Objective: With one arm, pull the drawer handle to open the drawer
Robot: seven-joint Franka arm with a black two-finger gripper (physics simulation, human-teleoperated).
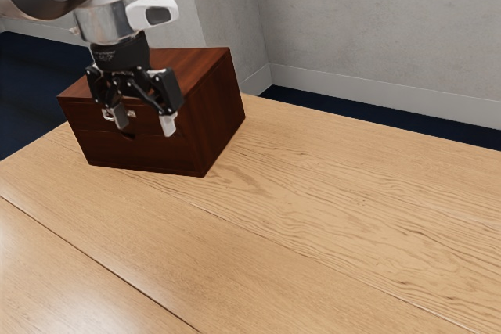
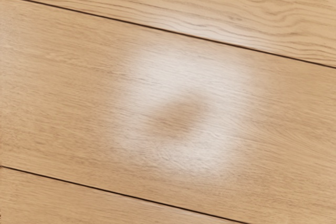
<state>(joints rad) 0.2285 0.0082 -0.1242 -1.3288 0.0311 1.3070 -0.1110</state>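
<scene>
A dark brown wooden drawer box (image 1: 203, 95) stands on the table at the exterior view's left. Its front face looks toward the lower left, and a small handle (image 1: 125, 113) shows on that face between my fingers. My black gripper (image 1: 144, 122) hangs open in front of the box's front face, fingers pointing down, with nothing held. The drawer front sits flush with the box. The wrist view looks straight down on bare tabletop (image 2: 168, 114) with a faint shadow under the hand.
The light wooden table (image 1: 329, 217) stretches wide to the exterior view's right and toward the front. Plank seams (image 2: 157, 27) cross the tabletop. A grey wall with a white skirting (image 1: 376, 87) stands behind the table.
</scene>
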